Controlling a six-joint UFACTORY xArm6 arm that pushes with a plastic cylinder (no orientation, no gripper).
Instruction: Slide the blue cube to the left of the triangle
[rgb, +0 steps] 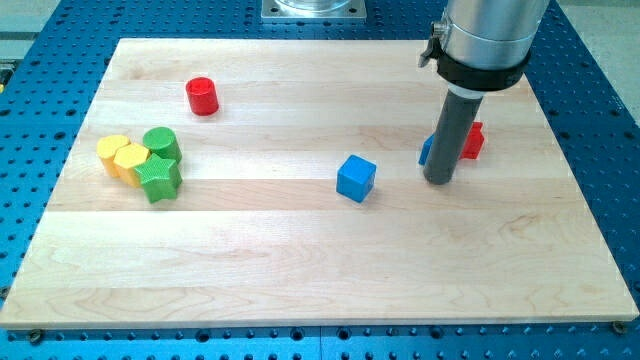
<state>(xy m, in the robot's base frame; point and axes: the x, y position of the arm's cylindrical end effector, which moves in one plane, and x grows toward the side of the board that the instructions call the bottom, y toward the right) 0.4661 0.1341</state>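
Counter (300, 260): pale wooden board, resting on a blue perforated base (600, 120).

Blue cube (356, 178): near the middle of the counter, standing alone, apart from every other block.

My tip (438, 182): lower end of the dark rod, down at the counter surface, to the view's right of the blue cube with a clear gap between them. The arm carries no hand, so nothing is held or clasped.

Second blue block (425, 152): mostly hidden behind the rod; shape cannot be told.

Red block (473, 140): just right of the rod, partly hidden; shape unclear.

Red cylinder (202, 96): upper left, alone.

Cluster at the view's left, pieces touching: two yellow blocks (122, 157), the front one a hexagon; green cylinder (161, 144); green star-shaped block (159, 178) in front of it.
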